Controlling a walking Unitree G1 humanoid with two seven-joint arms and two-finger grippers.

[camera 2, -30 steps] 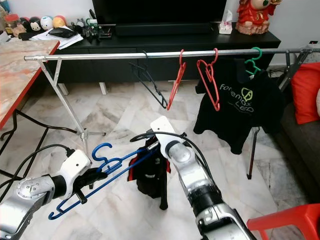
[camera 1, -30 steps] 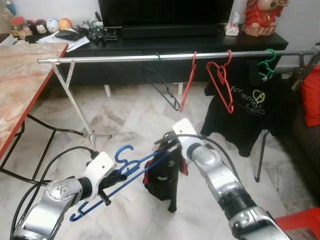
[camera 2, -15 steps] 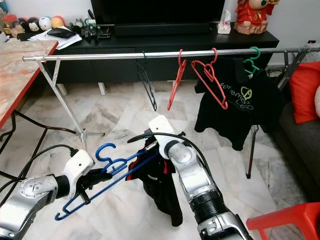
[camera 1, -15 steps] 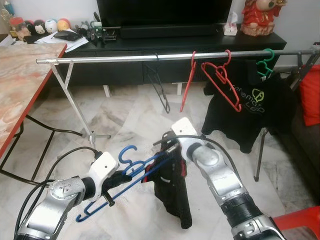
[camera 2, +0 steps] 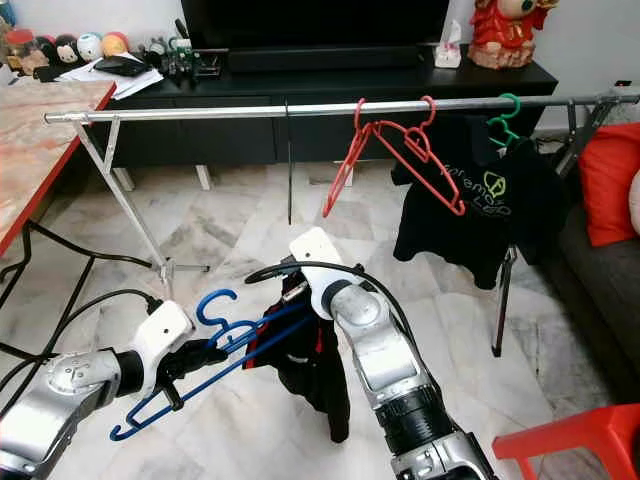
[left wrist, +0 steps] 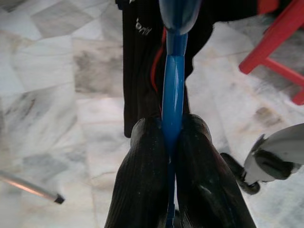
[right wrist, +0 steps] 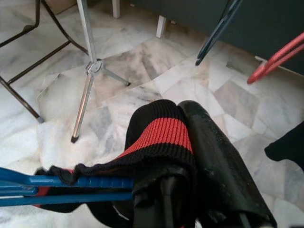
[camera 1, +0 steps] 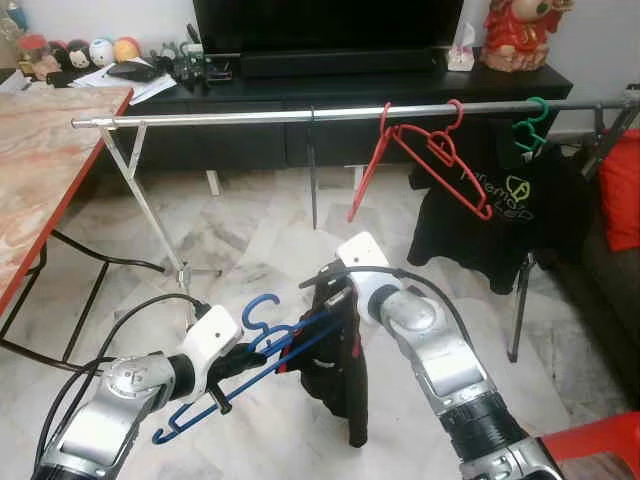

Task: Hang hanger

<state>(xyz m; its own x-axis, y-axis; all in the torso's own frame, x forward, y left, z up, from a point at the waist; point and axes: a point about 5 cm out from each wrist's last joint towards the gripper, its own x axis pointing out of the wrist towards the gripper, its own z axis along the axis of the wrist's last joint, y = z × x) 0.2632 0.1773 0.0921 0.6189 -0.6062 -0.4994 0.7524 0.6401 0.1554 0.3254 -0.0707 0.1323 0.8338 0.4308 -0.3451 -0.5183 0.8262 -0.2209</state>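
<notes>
In the lower left of the left eye view, the left gripper (camera 1: 235, 357) reached forward, its fingers (left wrist: 142, 185) pinching the blue hanger (camera 1: 255, 345). At lower centre, the right gripper (camera 1: 335, 300) angled down, fingers pressed on the black-and-red garment (camera 1: 340, 370) draped over that hanger, below the rail (camera 1: 250, 117).

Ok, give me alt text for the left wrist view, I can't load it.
The left gripper is shut on the blue hanger, whose bar runs straight away from the camera. Beyond it a black garment with red trim hangs over the marble floor.
</notes>
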